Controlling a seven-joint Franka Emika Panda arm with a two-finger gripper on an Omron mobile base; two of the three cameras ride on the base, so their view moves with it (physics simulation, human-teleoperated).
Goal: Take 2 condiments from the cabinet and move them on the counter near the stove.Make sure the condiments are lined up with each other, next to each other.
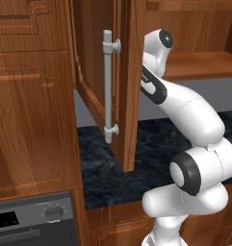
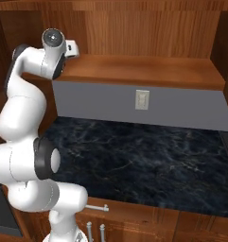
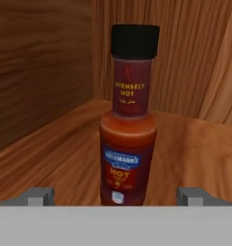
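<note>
Hand view: a dark red sauce bottle (image 3: 128, 129) with a black cap stands upright on the wooden cabinet shelf (image 3: 50, 158), close in front of the camera and centred between the two fingers (image 3: 40, 196). The fingers stand wide apart, one on each side of the bottle's base, neither touching it — nothing is held. The label reads "HOT". Wooden walls close the shelf at the left and behind the bottle.

Left base view: the cabinet door (image 1: 112, 91) stands open, edge-on, with its long grey bar handle (image 1: 108, 86) facing the camera. The white arm (image 1: 185, 115) rises from the lower right and reaches up past the door into the cabinet, its hand hidden behind the door. Below lies the dark marbled surface (image 1: 151, 149), and an oven front with a knob (image 1: 53, 212) sits at the lower left.

Right base view: the arm's wrist (image 2: 54, 42) reaches up at the far left end of the shelf (image 2: 144, 71). A wall outlet (image 2: 142, 99) sits on the grey backsplash above the surface (image 2: 144, 160).
</note>
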